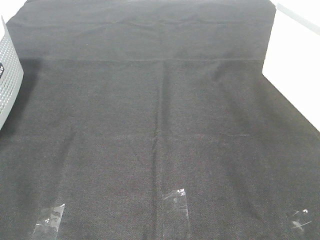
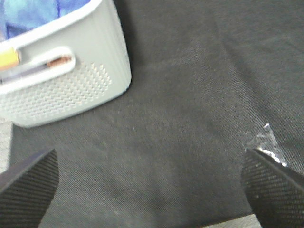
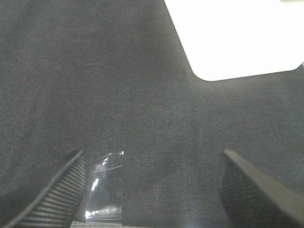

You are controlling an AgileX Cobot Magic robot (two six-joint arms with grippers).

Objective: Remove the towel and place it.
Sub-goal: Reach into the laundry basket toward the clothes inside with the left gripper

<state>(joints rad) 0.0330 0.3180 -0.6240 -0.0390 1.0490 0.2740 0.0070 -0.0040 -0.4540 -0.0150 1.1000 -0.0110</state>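
Observation:
The towel shows only in the left wrist view, as bright blue fabric lying inside a pale grey perforated basket. My left gripper hovers over the black cloth a short way from the basket, its jaws wide apart and holding nothing. Over another bare stretch of black cloth, my right gripper is also open and holds nothing. Neither gripper appears in the exterior high view, where just the basket's side pokes in at the left edge and the towel is hidden.
A black table cloth covers the table. Clear tape pieces stick to its near edge. A white container stands at the right on the cloth.

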